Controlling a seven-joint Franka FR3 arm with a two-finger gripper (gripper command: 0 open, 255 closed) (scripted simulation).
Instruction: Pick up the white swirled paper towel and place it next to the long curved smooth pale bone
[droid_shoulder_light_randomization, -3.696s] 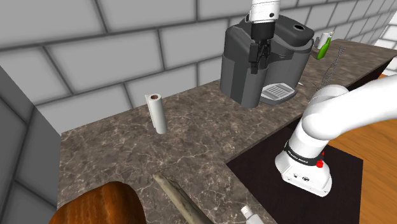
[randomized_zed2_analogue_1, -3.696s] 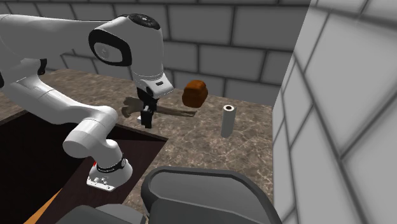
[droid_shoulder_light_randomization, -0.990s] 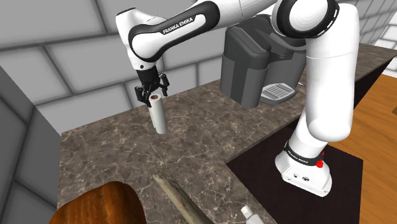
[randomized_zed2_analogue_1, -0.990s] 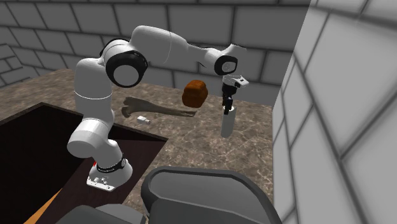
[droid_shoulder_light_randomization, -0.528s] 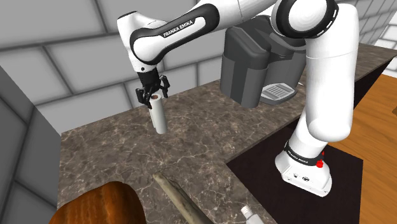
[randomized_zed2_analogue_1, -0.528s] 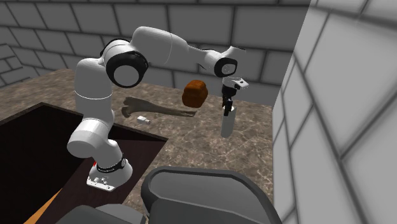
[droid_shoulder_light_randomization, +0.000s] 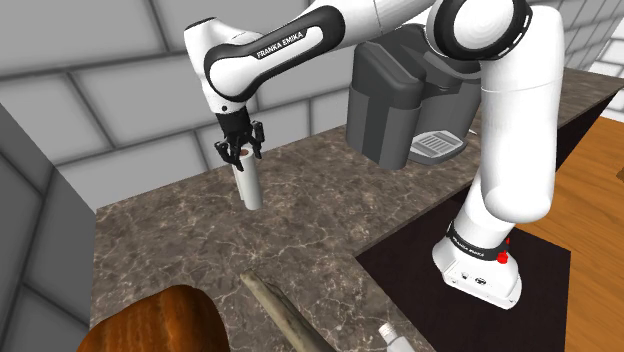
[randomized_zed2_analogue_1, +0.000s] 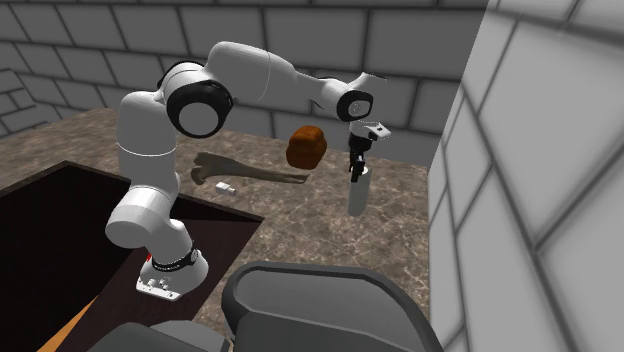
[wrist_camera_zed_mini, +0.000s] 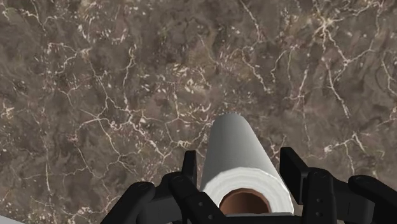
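Bench (droid_shoulder_light_randomization: 330, 215) showing polished brown stone veined in white, paper towel (droid_shoulder_light_randomization: 249, 183) looking smooth matt white around a brown core, pincer (droid_shoulder_light_randomization: 241, 155) appearing matt black, arm (droid_shoulder_light_randomization: 280, 45) gleaming in glossy white

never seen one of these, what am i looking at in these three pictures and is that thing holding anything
This is a white robot arm ending in a black two-finger gripper. One picture looks down from beside the arm, the second from another side of the counter, the third from a camera on the hand itself. On that dark marbled counter stand a white paper towel roll and a grey coffee machine; a long pale bone and a brown loaf-like lump lie further along. The open fingers straddle the roll's top without clasping it, so nothing is held yet.
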